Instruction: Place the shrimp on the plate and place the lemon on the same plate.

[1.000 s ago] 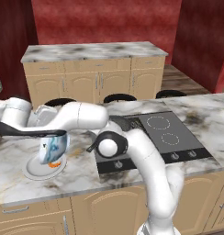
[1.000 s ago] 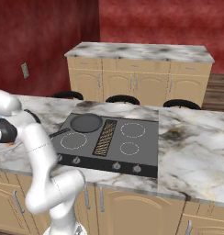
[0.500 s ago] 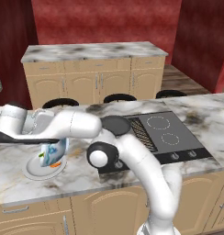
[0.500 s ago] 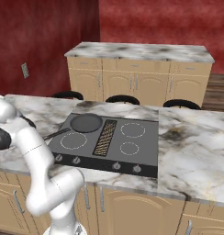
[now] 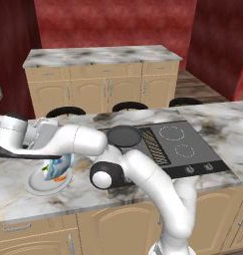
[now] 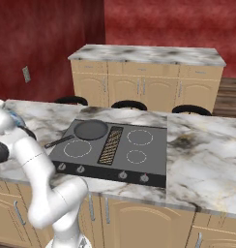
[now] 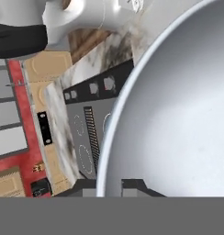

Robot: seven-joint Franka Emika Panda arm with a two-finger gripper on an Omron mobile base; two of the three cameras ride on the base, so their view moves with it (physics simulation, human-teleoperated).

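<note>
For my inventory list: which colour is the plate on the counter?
The plate is white-grey, clearest in the left base view.

No readable text, labels, brands or numbers anywhere. Cooktop [image 6: 112, 147] has only plain burner rings and unmarked knobs. Cabinet fronts [image 5: 106, 92] blank. Wall plate [image 6: 26, 74] on red wall blank. Robot arm [image 5: 143, 174] carries no markings.
</note>
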